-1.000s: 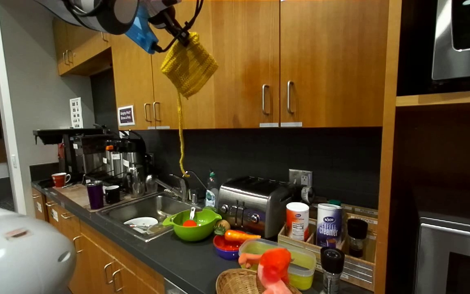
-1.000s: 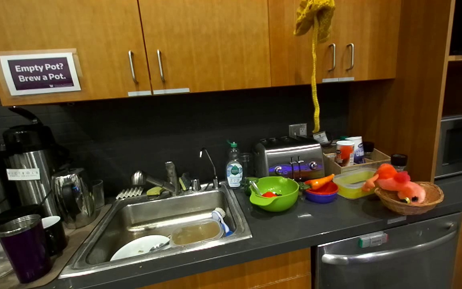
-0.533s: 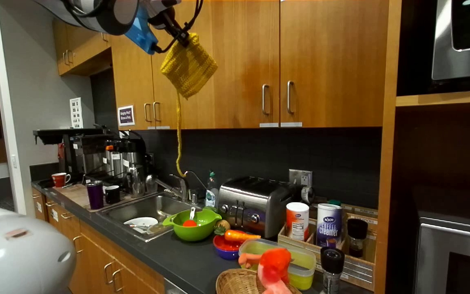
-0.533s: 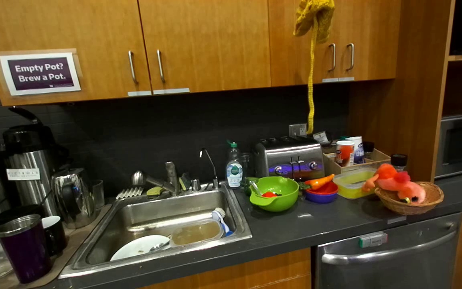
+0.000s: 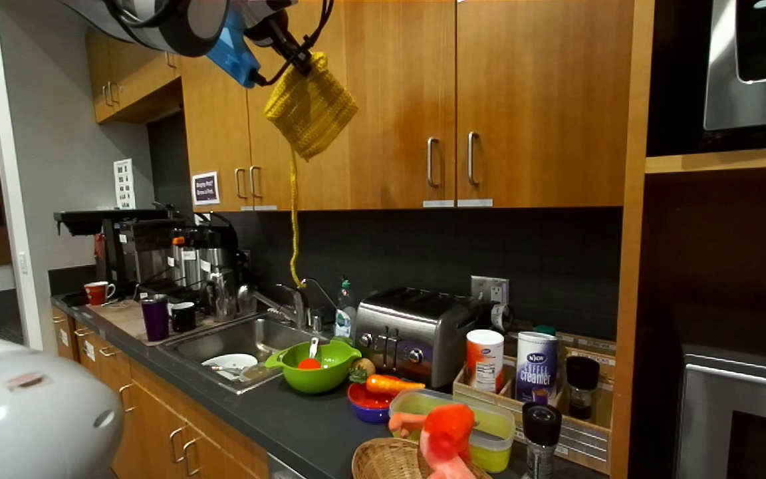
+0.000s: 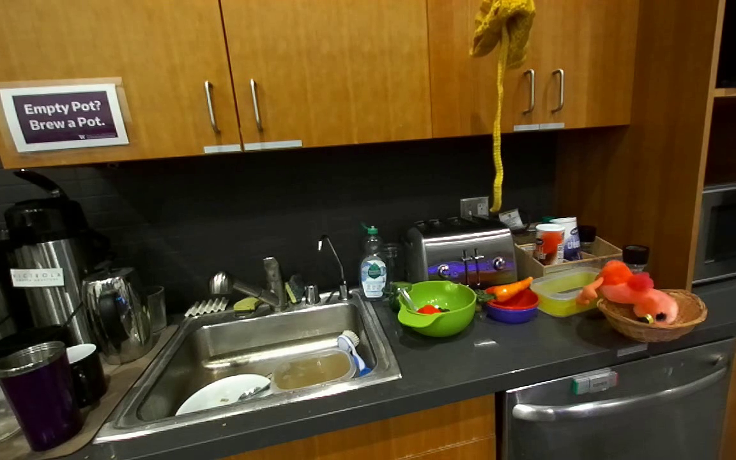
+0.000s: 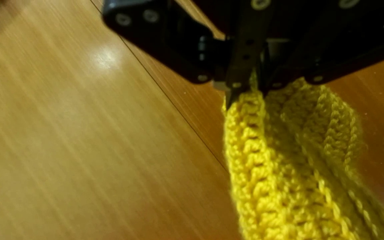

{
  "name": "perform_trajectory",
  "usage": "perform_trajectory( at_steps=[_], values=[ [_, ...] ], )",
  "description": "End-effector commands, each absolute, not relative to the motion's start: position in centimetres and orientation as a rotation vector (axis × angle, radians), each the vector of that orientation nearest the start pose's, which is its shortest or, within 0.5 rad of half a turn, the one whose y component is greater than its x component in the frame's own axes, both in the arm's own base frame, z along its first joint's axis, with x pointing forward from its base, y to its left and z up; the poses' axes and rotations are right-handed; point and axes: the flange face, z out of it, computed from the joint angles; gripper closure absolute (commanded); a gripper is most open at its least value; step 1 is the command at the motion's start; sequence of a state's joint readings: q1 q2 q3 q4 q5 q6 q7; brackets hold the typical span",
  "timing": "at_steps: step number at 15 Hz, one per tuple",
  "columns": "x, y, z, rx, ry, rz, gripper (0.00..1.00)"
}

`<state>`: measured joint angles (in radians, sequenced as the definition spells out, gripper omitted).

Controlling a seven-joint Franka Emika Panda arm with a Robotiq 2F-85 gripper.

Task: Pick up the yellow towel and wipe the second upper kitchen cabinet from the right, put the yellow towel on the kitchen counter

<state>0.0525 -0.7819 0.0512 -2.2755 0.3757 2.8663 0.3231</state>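
My hand [image 7: 249, 87] sits at the top of the wrist view, right of centre, its fingers [image 7: 243, 71] clamped on the upper part of the yellow crocheted towel [image 7: 275, 173]. The cloth hangs directly below my grip, running down to the bottom edge, with a fold of it bulging out to the right. In an exterior view, at the upper middle of the frame, it dangles tilted from my hand, and a long yellow strap [image 5: 294, 226] trails from it, its end showing just above the faucet [image 5: 299, 307]. In an exterior view, high in the frame towards the right, it hangs in front of the second upper cabinet from the right [image 6: 451, 96]; I cannot tell whether cloth and wood touch. The towel's body is well above the worktop [image 6: 444, 364], where the toaster [image 6: 460, 246] stands.
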Motion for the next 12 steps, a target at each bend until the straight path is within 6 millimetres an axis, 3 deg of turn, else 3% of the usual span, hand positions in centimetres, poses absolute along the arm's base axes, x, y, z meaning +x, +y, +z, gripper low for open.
perform_trajectory(
  at_steps=[1, 5, 12],
  values=[
    [33.6, 1.2, 79.9, -1.97, 0.534, -1.65, 0.98],
    [35.2, 0.3, 80.8, -1.93, 0.567, -1.735, 0.98],
    [39.3, 0.8, 82.0, -1.925, 0.594, -1.797, 0.98]
  ],
)
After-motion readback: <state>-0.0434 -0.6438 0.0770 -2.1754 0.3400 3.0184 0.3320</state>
